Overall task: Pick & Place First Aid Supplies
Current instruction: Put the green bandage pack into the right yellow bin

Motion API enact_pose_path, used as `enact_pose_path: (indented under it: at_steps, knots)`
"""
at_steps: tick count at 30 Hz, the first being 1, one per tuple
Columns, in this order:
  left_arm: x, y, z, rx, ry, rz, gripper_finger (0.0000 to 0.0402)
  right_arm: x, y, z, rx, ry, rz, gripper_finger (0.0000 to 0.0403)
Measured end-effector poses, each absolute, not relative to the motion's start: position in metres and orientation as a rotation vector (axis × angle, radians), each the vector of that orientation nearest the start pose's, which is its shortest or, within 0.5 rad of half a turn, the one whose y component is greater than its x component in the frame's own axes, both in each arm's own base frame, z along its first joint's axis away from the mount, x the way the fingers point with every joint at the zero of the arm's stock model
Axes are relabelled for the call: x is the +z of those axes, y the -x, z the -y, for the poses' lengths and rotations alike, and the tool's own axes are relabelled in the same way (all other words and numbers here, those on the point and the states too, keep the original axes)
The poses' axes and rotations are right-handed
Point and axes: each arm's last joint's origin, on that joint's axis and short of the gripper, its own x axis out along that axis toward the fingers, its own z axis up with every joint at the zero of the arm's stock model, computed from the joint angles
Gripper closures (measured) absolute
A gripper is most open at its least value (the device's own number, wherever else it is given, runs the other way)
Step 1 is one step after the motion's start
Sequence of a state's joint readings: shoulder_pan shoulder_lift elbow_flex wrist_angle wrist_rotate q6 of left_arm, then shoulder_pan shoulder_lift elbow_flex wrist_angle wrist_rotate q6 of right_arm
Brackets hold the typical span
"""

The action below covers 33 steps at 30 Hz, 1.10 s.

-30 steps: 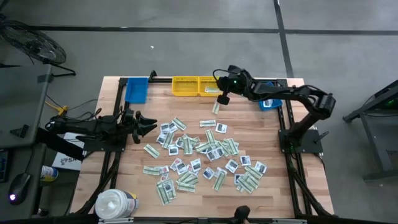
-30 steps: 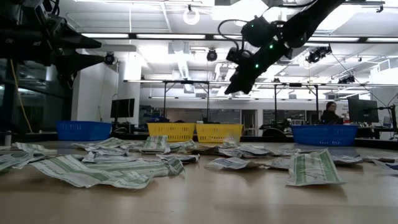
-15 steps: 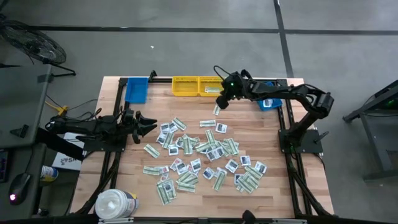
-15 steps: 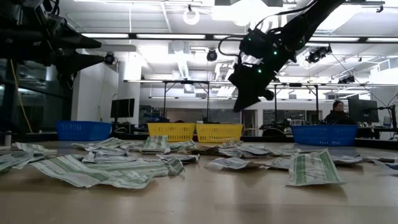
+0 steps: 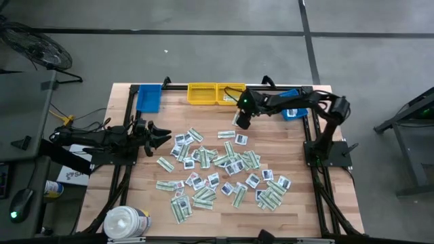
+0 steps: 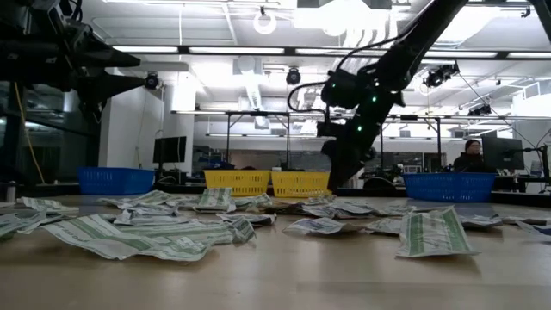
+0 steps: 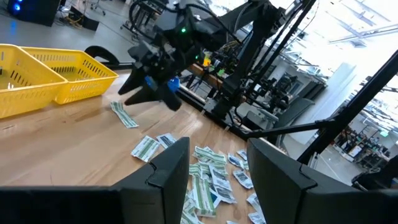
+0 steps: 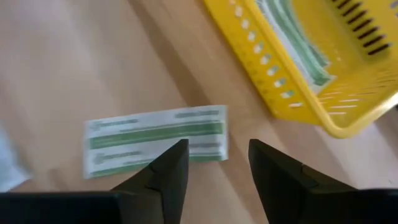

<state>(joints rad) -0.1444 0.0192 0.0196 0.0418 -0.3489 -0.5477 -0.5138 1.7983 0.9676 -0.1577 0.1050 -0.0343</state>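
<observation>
The first aid supplies [image 5: 217, 166] lie scattered flat over the middle of the wooden table as many green-white strips and small white squares. One green-white strip [image 8: 155, 140] lies apart, on the bare wood just in front of the yellow bins. My right gripper [image 8: 214, 149] slants down low over that strip's end nearest the bins, open; it also shows in the high view [image 5: 240, 122]. My left gripper [image 5: 166, 134] waits level at the table's left side, open and holding nothing.
Two yellow bins [image 5: 215, 94] stand at the far edge; the right one [image 8: 323, 68] holds green-white strips. Blue bins stand at the far left [image 5: 149, 98] and far right [image 5: 293, 110]. A white round tub [image 5: 125, 222] sits at the near left corner.
My right gripper has come down from well above the table to just over the lone strip, drifting a little toward the near edge. Its fingers have tipped more steeply downward and the wrist has rolled. It was shut a second ago and now stands open.
</observation>
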Motion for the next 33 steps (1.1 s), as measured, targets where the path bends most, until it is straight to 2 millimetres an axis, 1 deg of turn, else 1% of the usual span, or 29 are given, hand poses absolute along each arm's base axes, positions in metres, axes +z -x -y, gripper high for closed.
enact_pose_path:
  at_steps: [4,9,15,17,21,25,29,33]
  knots:
    - [0.173,-0.096,0.004,0.189,0.556,0.096,0.0240,0.135,-0.297,0.176,-0.566,-0.185,-0.984,0.0249]
    - [0.173,-0.096,0.004,0.189,0.556,0.096,0.0240,0.136,-0.298,0.180,-0.572,-0.213,-0.939,0.0255]
    - [0.173,-0.096,0.004,0.189,0.556,0.096,0.0240,0.136,-0.298,0.179,-0.545,-0.233,-0.934,0.0257]
    - [0.173,-0.096,0.004,0.189,0.556,0.096,0.0240,0.133,-0.299,0.179,-0.552,-0.247,-0.933,0.0257]
    - [0.173,-0.096,0.004,0.189,0.556,0.096,0.0240,0.121,-0.300,0.180,-0.541,-0.271,-0.962,0.0258]
    - [0.173,-0.096,0.004,0.189,0.556,0.095,0.0240,0.117,-0.301,0.180,-0.545,-0.280,-0.966,0.0264]
    - [0.173,-0.096,0.004,0.189,0.556,0.096,0.0240,0.117,-0.302,0.180,-0.539,-0.298,-0.958,0.0290]
    - [0.173,-0.096,0.004,0.189,0.556,0.096,0.0240,0.117,-0.302,0.180,-0.529,-0.349,-0.947,0.0349]
